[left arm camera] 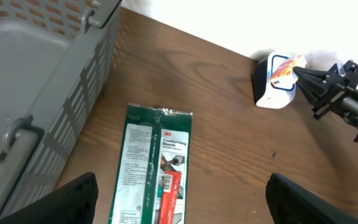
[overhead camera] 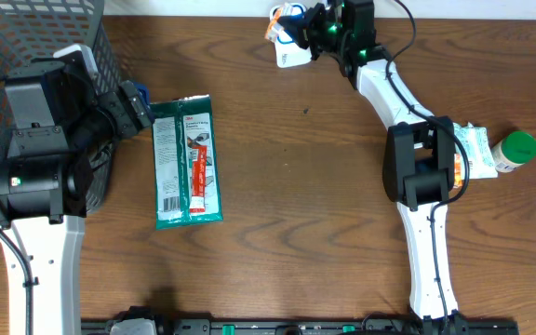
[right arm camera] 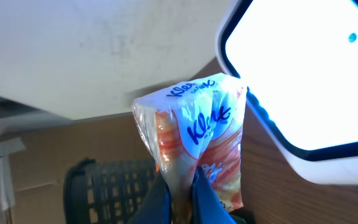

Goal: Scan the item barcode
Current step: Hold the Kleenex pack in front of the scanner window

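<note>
A Kleenex tissue pack (right arm camera: 194, 137), white with orange and blue print, is pinched at its lower edge by my right gripper (right arm camera: 182, 193), which is shut on it. The pack hangs right beside the white, blue-rimmed scanner (right arm camera: 303, 81), whose face glows bright. Seen from overhead, the pack (overhead camera: 275, 20) and right gripper (overhead camera: 307, 26) are at the table's far edge, just above the scanner (overhead camera: 291, 54). My left gripper (left arm camera: 182, 202) stands open above a green 3M glove package (left arm camera: 157, 168), holding nothing. No barcode can be made out on the Kleenex pack.
A grey mesh basket (overhead camera: 26, 37) stands at the far left, beside the left arm. The green package (overhead camera: 186, 163) lies flat to its right. A green-capped bottle (overhead camera: 513, 152) and another wrapped pack (overhead camera: 475, 149) sit at the right edge, by the right arm's middle joint.
</note>
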Controlling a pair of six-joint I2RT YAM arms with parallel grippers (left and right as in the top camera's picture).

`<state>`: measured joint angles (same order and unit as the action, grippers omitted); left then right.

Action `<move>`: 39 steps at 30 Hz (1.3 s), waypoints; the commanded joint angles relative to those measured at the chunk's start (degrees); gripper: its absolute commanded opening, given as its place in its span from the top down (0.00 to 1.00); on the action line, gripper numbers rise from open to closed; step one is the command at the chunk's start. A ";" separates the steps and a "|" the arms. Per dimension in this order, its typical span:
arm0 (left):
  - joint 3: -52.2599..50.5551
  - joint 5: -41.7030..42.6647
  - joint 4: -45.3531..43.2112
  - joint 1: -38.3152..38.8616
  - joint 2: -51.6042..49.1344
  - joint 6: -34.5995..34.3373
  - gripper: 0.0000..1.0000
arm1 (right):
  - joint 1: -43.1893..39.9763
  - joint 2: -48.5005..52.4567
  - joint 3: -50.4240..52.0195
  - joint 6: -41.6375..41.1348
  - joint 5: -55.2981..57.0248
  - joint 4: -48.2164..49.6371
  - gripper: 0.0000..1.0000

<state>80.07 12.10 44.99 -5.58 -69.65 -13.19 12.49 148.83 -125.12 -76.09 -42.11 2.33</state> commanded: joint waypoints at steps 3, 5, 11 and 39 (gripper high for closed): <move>0.31 0.35 0.00 -0.28 0.04 0.70 0.13 | -0.94 -0.50 -1.09 1.42 2.73 -2.82 0.99; 0.31 0.35 0.00 -0.28 0.04 0.70 0.13 | -0.94 -0.50 -1.09 1.86 3.10 -4.39 0.99; 0.31 0.35 0.00 -0.28 0.04 0.70 0.13 | -0.94 -0.50 -1.09 5.49 4.57 -4.63 0.99; 0.31 0.35 0.00 -0.28 0.04 0.70 0.13 | -1.27 -24.63 -1.11 41.48 0.33 -35.69 0.99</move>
<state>80.07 12.10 44.97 -5.58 -69.65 -13.19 12.27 132.51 -125.10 -48.84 -40.71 -26.79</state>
